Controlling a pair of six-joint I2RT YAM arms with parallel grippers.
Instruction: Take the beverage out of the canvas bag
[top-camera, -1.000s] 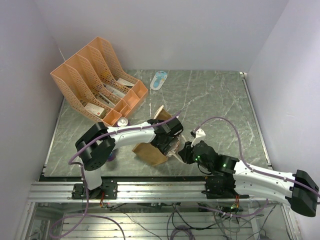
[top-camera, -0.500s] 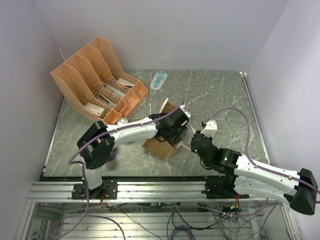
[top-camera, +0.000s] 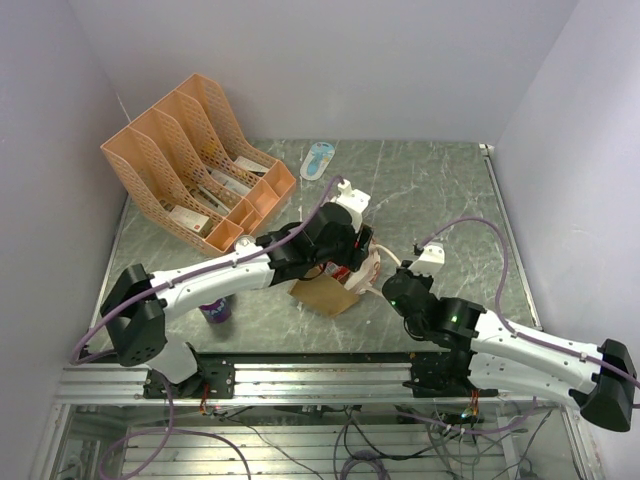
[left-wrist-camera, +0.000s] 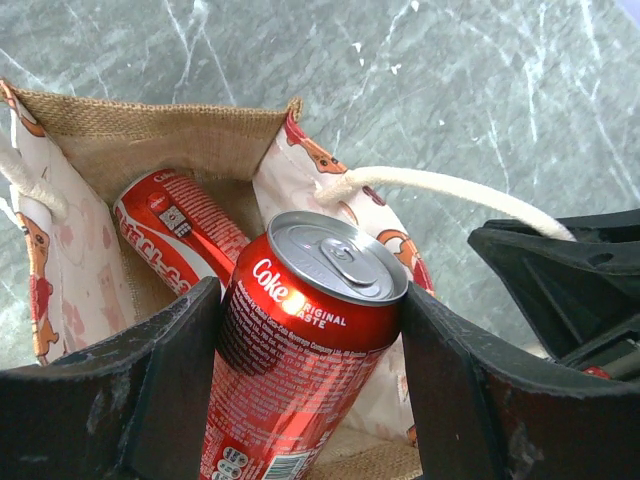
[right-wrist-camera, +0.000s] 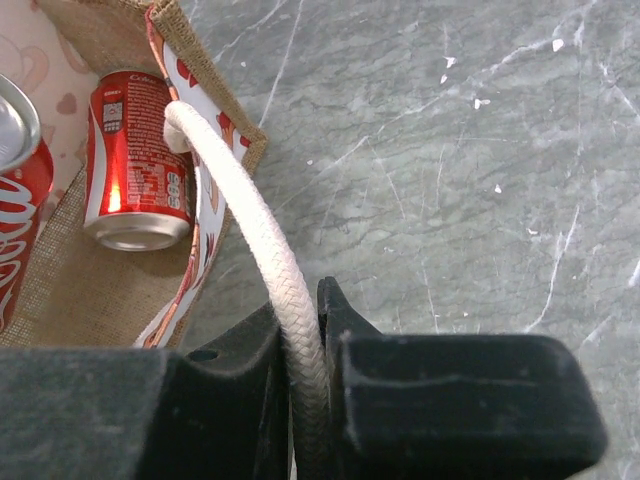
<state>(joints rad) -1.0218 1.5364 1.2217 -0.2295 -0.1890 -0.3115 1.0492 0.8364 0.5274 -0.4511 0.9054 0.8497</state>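
Note:
The canvas bag (left-wrist-camera: 150, 140) lies with its mouth towards the left wrist camera, tan burlap with a pale printed panel. My left gripper (left-wrist-camera: 310, 300) is shut on a red Coke can (left-wrist-camera: 300, 350), the beverage, held at the bag's mouth with its top up. A second red can (left-wrist-camera: 175, 230) lies inside the bag. My right gripper (right-wrist-camera: 305, 320) is shut on the bag's cream rope handle (right-wrist-camera: 250, 220), just right of the bag. From above, both grippers, left (top-camera: 345, 262) and right (top-camera: 392, 285), meet at the bag (top-camera: 322, 296) in the table's middle.
An orange plastic file rack (top-camera: 195, 160) holding papers stands at the back left. A white and blue object (top-camera: 318, 160) lies near the back wall. A small purple cup (top-camera: 215, 312) stands near the left arm's base. Grey walls close in on the sides.
The left arm has stretched out and risen with the can. The bag has shifted right. The right gripper has moved to the handle and shut on it.

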